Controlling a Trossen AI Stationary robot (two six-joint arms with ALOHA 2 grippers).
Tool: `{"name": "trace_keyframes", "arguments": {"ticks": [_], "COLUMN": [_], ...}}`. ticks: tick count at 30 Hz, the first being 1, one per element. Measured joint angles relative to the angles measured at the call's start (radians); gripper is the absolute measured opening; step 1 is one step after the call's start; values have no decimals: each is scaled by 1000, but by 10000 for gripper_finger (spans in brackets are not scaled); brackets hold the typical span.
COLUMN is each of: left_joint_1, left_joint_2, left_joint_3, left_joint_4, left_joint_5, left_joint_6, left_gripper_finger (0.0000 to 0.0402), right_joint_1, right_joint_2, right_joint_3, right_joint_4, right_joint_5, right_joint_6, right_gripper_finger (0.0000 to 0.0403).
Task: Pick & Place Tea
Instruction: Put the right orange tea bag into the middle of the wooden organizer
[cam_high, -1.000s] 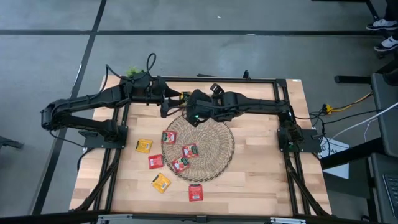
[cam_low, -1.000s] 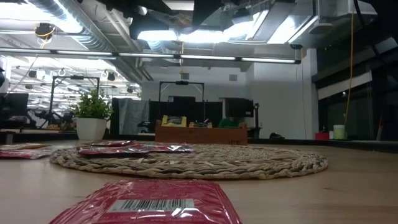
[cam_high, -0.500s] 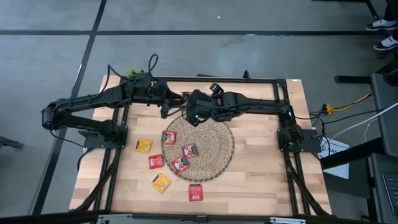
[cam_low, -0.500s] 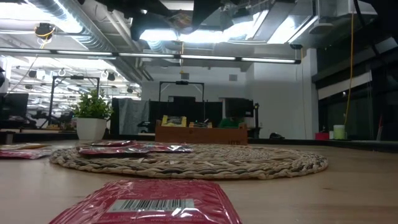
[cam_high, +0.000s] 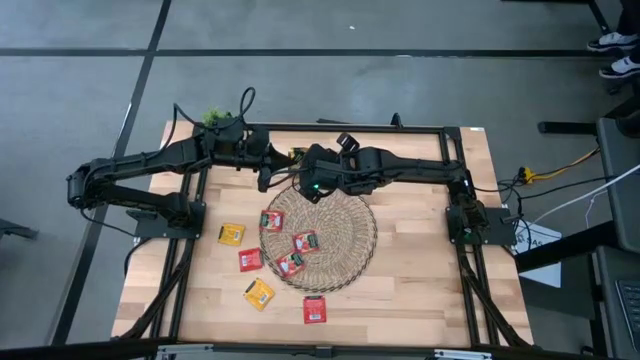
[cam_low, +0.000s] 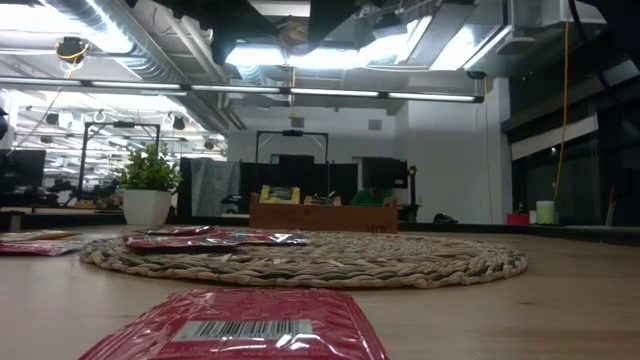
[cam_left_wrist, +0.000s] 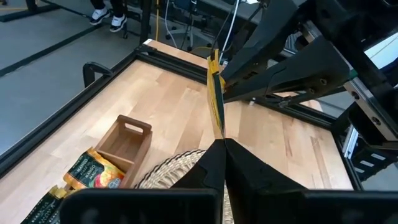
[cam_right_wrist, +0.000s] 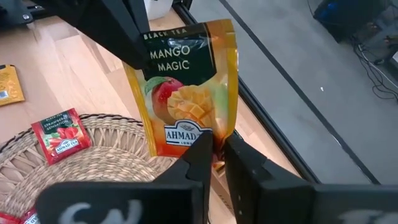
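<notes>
A yellow-orange tea sachet (cam_right_wrist: 186, 87), printed with a mango, hangs in the air over the far rim of the round wicker mat (cam_high: 318, 238). Both grippers meet at it. My left gripper (cam_left_wrist: 222, 144) reaches in from the table's left and is shut on it. My right gripper (cam_right_wrist: 217, 149) comes from the right, its fingers slightly parted on either side of the sachet's bottom edge. Three red sachets (cam_high: 305, 241) lie flat on the mat. Red and yellow sachets (cam_high: 250, 259) lie flat on the table to its left and near side. My left gripper pinches the sachet's end (cam_left_wrist: 217, 127) between its two fingers, which come level from the table's left. The sachet stands on edge, lifted clear of the mat. My right gripper has the sachet's bottom edge (cam_right_wrist: 214, 142) in the narrow gap between its fingers; whether they touch it, I cannot tell.
A small open wooden box (cam_left_wrist: 124, 140) stands at the far edge, with more sachets (cam_left_wrist: 93, 171) in it. A potted plant (cam_high: 212, 116) sits at the far left corner. A black frame (cam_high: 455, 170) runs around the tabletop.
</notes>
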Motion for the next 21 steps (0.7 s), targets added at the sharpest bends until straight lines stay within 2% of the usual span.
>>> {"name": "trace_keyframes", "arguments": {"ticks": [4,9,16,21], "left_joint_1": [7,27,76,98], "left_joint_2": [0,2,64,145], "left_joint_3": [0,0,4,35], "left_joint_4": [-11,-45,-52,-52], "left_joint_5": [1,4,109,152], "left_joint_6": [14,27,73,126], "left_gripper_finger": [2,2,2,2], "right_joint_1": [0,1,0,0], "right_joint_2": [-8,-51,-141,-206], "right_joint_3": [0,4,3,5], "right_joint_4": [-5,-12,-28,-33], "right_joint_5": [-22,-64,-133,-146], "right_joint_6": [-13,-12,57,56], "right_gripper_finger": [56,88,137,155]}}
